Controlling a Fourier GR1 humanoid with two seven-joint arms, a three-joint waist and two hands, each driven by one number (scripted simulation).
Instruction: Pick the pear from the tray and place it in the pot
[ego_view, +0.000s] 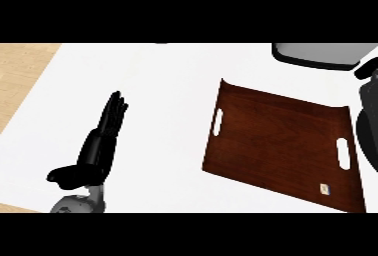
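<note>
Tray (284, 145), dark wood with two slot handles, is lying tilted on the white counter (148, 75). The pear is not showing on it or anywhere else. The left hand (100, 142) is resting at lower left, fingers straight, holding nothing. A grey pot (321, 54) is sitting at the upper right edge, partly cut off.

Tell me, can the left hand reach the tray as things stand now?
Probably yes. The left hand is open, to the left of the tray, and only bare counter lies between them.
</note>
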